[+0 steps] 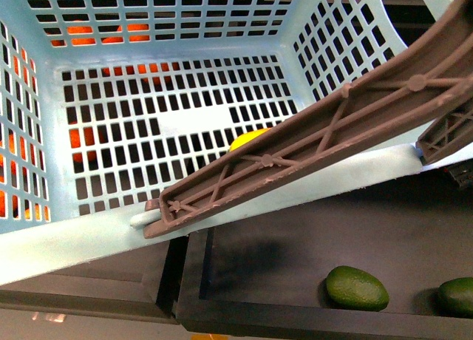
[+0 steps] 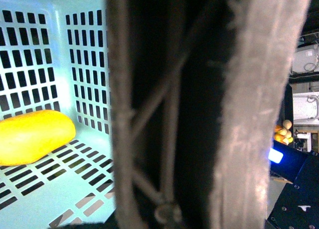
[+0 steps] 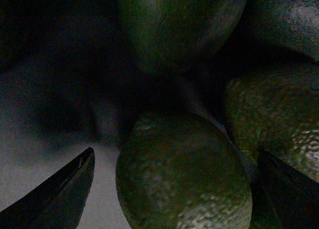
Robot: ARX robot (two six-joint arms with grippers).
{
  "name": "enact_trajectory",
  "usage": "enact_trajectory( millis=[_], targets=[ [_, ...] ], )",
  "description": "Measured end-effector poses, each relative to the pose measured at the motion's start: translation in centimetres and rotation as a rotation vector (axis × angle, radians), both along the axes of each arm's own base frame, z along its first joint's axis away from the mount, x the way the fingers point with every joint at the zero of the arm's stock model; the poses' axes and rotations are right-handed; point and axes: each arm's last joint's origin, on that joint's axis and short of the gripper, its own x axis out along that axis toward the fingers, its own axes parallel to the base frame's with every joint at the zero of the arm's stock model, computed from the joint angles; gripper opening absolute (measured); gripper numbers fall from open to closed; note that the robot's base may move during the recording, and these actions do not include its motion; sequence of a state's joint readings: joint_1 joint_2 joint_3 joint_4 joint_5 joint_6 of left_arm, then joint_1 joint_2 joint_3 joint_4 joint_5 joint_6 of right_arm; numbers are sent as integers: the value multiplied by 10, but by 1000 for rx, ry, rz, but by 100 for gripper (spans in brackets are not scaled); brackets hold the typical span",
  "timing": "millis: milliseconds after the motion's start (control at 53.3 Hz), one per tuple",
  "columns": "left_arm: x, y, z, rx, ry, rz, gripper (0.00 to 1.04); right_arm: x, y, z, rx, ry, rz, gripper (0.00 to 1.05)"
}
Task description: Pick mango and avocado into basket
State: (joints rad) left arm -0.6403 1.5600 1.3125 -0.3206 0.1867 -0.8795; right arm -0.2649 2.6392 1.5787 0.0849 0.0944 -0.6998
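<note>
Avocado [image 3: 184, 189] framed by wide-open right pincer [image 3: 175, 154], mango [image 2: 32, 136] in basket [image 1: 74, 240]

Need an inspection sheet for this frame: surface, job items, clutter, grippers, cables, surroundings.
Surface: black tray just below the basket's near rim.
Job's things: mango lies on the floor of the basket, half hidden behind the brown handle in the front view. Target avocado is outside the basket, between the right gripper's fingers.
Clutter: tray avocado and second tray avocado; neighbouring avocado crowds the target; orange fruit shows through the basket slots.
Grippers: right gripper open, one finger either side of the target, picture dim. Left not in view.
Cables: nothing seen at the workspace.
Surroundings: blue light and yellowish fruit past the handle.
</note>
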Motion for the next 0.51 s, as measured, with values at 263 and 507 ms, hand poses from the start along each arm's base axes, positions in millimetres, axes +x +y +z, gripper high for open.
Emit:
enact_trajectory(
  millis=[263,507],
  targets=[
    [0,0,0,1,0,1,13,13,0,-6,-3,8,-10,96],
    [0,0,0,0,0,0,13,16,0,-10,4,32,-16,96]
  ],
)
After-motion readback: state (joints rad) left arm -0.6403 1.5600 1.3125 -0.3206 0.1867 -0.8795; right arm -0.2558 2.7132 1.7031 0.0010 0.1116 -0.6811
